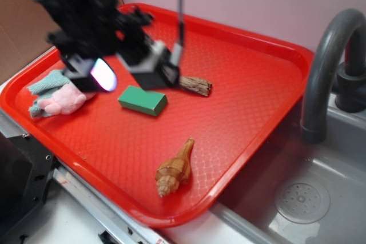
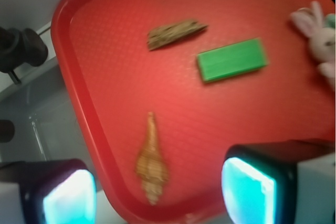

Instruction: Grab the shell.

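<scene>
The shell (image 1: 174, 169) is tan-orange with ridged whorls and a long pointed tail; it lies near the front edge of the red tray (image 1: 246, 90). In the wrist view the shell (image 2: 151, 163) shows far below, between my two fingers, tail pointing away. My gripper (image 1: 123, 75) hangs high over the tray's left part, above and left of the green block (image 1: 143, 100), well apart from the shell. The gripper (image 2: 157, 198) is open, with nothing between its fingertips (image 2: 247, 190).
A dark brown wood chip (image 1: 194, 86) lies behind the green block (image 2: 232, 60). A pink plush rabbit (image 1: 62, 101) on teal cloth sits at the tray's left. A grey sink (image 1: 297, 198) with a curved faucet (image 1: 326, 67) lies right of the tray.
</scene>
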### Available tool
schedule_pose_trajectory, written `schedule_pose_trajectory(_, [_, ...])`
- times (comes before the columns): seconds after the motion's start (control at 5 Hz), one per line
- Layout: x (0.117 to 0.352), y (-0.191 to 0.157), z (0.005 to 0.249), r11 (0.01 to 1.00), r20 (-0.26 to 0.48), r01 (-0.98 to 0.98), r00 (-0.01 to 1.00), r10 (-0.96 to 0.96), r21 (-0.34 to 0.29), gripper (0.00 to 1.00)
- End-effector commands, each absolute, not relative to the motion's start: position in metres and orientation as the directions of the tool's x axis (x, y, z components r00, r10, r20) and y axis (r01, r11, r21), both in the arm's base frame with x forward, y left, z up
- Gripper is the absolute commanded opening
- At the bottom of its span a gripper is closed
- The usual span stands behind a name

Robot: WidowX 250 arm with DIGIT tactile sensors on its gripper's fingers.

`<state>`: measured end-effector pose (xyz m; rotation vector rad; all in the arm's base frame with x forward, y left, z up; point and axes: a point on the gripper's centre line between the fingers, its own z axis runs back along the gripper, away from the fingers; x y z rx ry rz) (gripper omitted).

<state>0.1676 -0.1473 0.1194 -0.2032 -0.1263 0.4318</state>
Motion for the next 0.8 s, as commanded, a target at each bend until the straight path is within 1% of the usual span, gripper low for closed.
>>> schedule_pose_trajectory(0.0, [0.174, -0.177, 0.086, 0.907, 0.021, -0.370, 0.924, 0.382, -0.200, 1.00])
schedule_pose_trajectory(0.2, [0.167, -0.179, 0.070, 0.911, -0.004, -0.374, 0.925, 0.379, -0.174, 1.00])
schedule_pose_trajectory(0.6, [0.159, -0.181, 0.046, 0.910, -0.066, -0.399, 0.917, 0.393, -0.117, 1.00])
